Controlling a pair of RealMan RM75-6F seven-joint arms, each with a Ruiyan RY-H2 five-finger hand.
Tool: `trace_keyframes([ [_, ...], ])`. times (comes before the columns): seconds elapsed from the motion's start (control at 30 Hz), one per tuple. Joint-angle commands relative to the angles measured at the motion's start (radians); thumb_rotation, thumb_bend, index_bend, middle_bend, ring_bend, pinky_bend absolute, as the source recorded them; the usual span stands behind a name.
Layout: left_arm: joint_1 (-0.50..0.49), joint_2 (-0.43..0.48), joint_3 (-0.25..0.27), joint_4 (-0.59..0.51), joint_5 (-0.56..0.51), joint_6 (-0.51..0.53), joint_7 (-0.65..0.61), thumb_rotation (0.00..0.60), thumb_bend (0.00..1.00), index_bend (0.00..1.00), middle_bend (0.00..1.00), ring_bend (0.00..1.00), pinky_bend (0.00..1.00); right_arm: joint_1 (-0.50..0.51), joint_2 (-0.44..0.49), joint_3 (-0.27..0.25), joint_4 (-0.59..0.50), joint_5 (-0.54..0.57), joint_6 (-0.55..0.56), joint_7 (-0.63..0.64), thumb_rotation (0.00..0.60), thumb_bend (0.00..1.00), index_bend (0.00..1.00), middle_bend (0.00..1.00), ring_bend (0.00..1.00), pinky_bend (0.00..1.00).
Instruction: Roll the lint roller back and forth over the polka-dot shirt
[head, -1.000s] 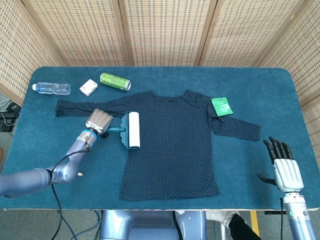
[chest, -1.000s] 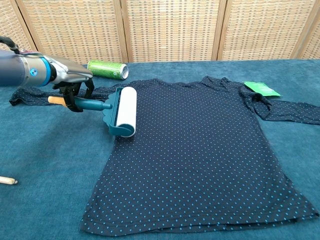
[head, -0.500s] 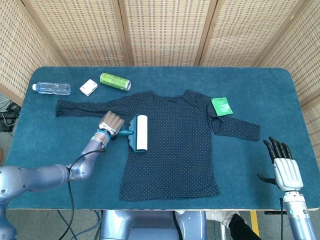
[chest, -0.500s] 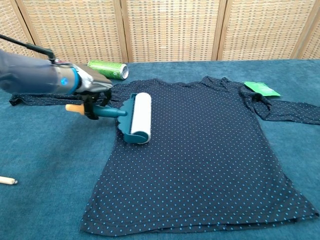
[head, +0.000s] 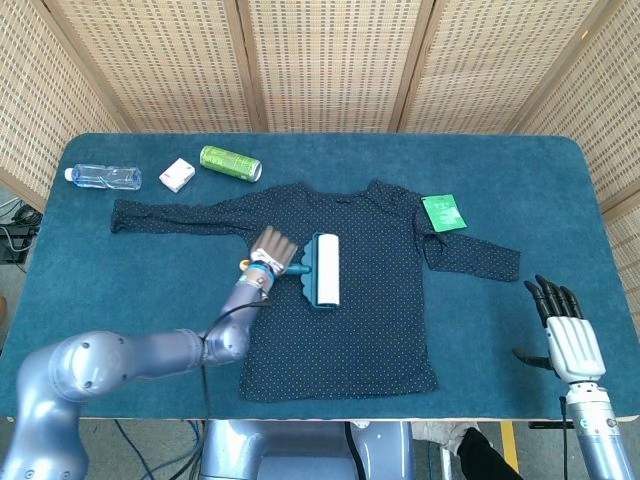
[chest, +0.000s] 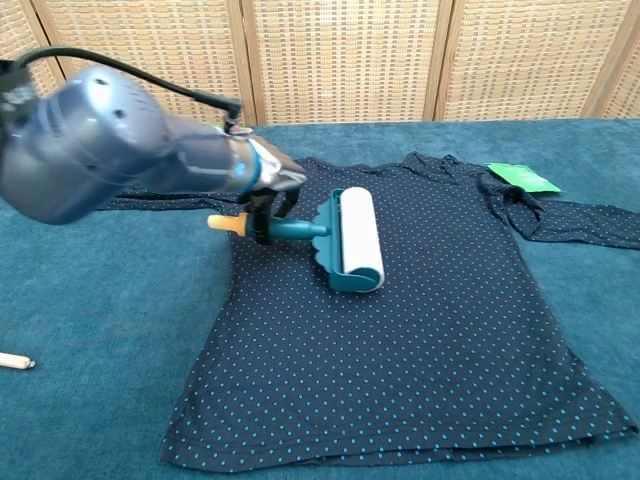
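The dark polka-dot shirt (head: 370, 300) (chest: 430, 330) lies flat in the middle of the blue table, sleeves spread out. A teal lint roller (head: 325, 270) (chest: 355, 240) with a white roll rests on the shirt's chest area. My left hand (head: 272, 252) (chest: 268, 190) grips its handle, whose orange end sticks out to the left. My right hand (head: 568, 335) hovers off the shirt near the table's front right corner, fingers straight and apart, holding nothing.
At the back left lie a clear water bottle (head: 103, 177), a white box (head: 177, 174) and a green can (head: 230, 163) (chest: 214, 139). A green packet (head: 443, 212) (chest: 524, 177) sits by the right sleeve. A small wooden stick (chest: 15, 361) lies front left.
My left hand has pushed the lint roller to the right, from the shirt's left edge onto its middle. The right hand has stayed put.
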Motion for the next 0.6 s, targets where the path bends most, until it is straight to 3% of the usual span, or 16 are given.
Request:
trace_keyframes([
  [0.03,-0.031,-0.036,-0.014,0.036,-0.048,-0.001,0.034,0.600,0.65,0.89,0.82,0.71,0.70,0.000,0.001,0.001,0.002,0.002,-0.002,0.003,0.600,0.03,0.00,0.00,0.00,0.00],
  [0.27,-0.019,-0.022,0.008,0.016,-0.052,0.012,0.049,0.600,0.65,0.89,0.82,0.71,0.70,0.001,-0.001,-0.002,0.003,0.001,-0.004,-0.005,0.600,0.03,0.00,0.00,0.00,0.00],
  [0.5,0.043,0.070,0.049,-0.095,-0.012,0.058,0.010,0.600,0.66,0.89,0.82,0.71,0.70,0.003,-0.008,-0.010,0.001,-0.006,-0.007,-0.024,0.600,0.03,0.00,0.00,0.00,0.00],
  [0.6,0.079,0.120,0.090,-0.157,0.010,0.079,-0.004,0.600,0.65,0.89,0.82,0.71,0.70,0.003,-0.010,-0.014,-0.004,-0.014,-0.003,-0.033,0.600,0.03,0.00,0.00,0.00,0.00],
])
